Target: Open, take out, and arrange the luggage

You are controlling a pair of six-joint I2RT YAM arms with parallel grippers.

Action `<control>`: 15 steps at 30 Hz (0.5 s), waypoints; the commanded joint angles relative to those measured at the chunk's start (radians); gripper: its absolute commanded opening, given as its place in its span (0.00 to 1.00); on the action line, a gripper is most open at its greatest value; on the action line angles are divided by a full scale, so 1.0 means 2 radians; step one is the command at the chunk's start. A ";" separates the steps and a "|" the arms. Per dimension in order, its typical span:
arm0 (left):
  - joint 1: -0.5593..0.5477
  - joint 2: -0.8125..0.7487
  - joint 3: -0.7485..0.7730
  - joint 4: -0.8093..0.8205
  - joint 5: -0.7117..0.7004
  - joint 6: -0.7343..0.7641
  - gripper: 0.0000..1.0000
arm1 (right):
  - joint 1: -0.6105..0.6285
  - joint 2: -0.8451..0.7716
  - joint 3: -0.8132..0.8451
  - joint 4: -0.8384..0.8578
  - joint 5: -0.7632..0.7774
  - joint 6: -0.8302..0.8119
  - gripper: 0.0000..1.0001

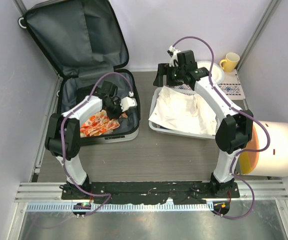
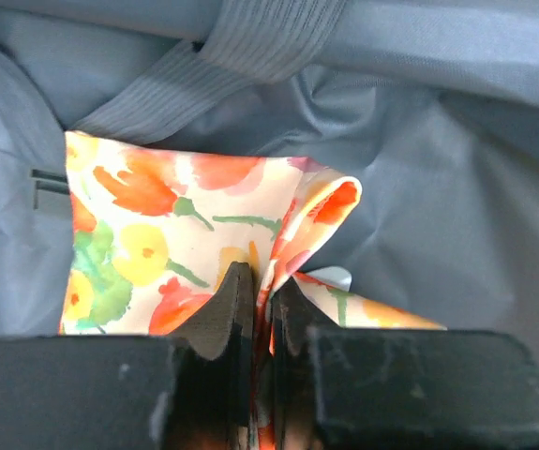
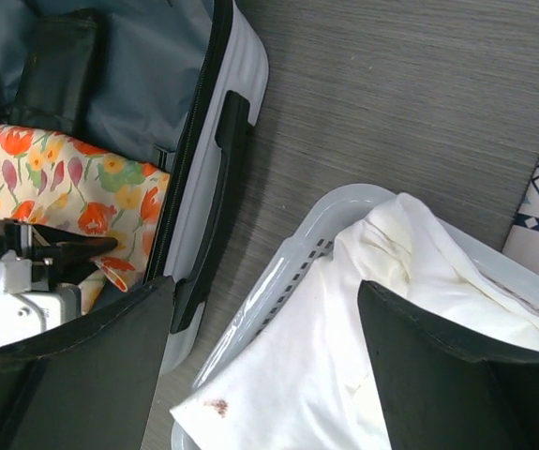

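Top external, one luggage (image 1: pixel 73 40), one floral cloth (image 1: pixel 97 126)

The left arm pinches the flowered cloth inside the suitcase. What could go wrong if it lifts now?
The left fingers hold only a thin fold of the floral cloth, so it may slip out when lifted. The cloth may unfold and drag on the luggage rim. The right fingers hang open over the basket, so the arms might crowd each other there.
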 commanded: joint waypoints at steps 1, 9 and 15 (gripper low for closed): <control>0.016 -0.046 0.025 -0.022 0.055 -0.022 0.02 | 0.014 0.008 0.029 0.017 -0.014 0.013 0.85; 0.058 -0.070 0.033 -0.012 0.100 -0.070 0.00 | 0.034 0.024 0.038 0.022 -0.040 0.034 0.85; 0.057 -0.070 0.005 -0.002 0.078 -0.072 0.17 | 0.049 0.034 0.040 0.026 -0.044 0.037 0.85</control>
